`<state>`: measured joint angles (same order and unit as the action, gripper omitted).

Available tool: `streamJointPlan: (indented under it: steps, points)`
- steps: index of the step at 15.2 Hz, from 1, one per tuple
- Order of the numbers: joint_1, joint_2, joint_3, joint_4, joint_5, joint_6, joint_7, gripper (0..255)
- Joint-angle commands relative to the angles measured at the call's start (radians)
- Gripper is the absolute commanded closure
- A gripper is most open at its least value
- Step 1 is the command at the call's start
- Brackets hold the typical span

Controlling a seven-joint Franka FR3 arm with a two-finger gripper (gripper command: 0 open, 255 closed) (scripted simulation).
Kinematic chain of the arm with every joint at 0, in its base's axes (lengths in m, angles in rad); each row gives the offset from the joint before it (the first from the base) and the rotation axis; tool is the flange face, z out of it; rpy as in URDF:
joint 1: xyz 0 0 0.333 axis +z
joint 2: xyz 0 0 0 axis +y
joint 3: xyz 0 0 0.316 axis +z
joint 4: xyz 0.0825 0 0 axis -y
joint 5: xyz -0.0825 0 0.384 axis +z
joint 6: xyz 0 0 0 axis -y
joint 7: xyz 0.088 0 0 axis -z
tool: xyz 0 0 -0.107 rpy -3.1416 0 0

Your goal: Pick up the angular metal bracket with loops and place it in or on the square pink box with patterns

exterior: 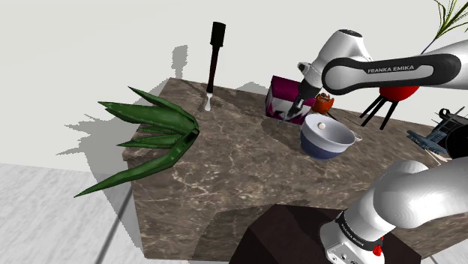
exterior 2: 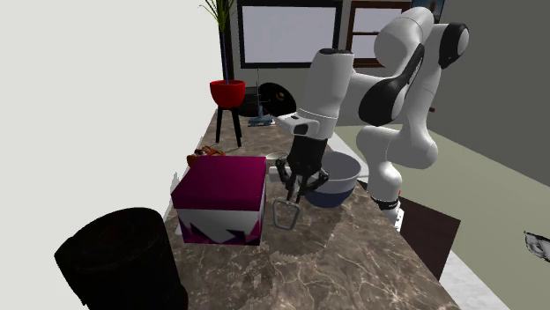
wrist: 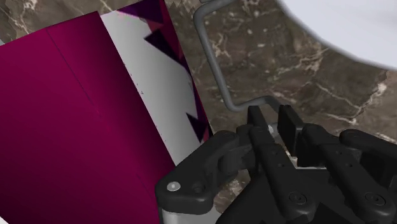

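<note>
Pincer (wrist: 272,119): fingers pressed close, pinching bracket (wrist: 213,63) at one end; rest of wire hangs free.
Bracket: beside box (exterior 2: 220,189) side wall, lower than box top; can't tell if clear of table (exterior 2: 353,255).
Box: dark pink w/ white zigzag band, just beside pincer.
Bowl (exterior 2: 344,172): close on other side.
Risk: thin wire, end grip, so may swivel or slip. Hanging loop could snag box wall if lift too low. Sideways swing could knock bowl.

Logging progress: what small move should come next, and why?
Probably lift straight up: the gripper clasps the metal bracket, which hangs beside the magenta patterned box, below its top edge, so sideways travel would likely strike it.
</note>
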<state>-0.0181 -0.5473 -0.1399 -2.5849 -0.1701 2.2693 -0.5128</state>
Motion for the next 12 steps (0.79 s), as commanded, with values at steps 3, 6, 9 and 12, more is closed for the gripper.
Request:
streamJointPlan:
  steps: [3,6,9,12]
  points:
    - [0.0,0.0,0.0,0.0,0.0,0.0,0.0,255]
    - [0.0,0.0,0.0,0.0,0.0,0.0,0.0,255]
    - [0.004,0.064,0.043,0.1,-0.02,-0.121,0.025,0]
    - [0.01,0.151,0.084,0.21,-0.044,-0.243,0.048,0]
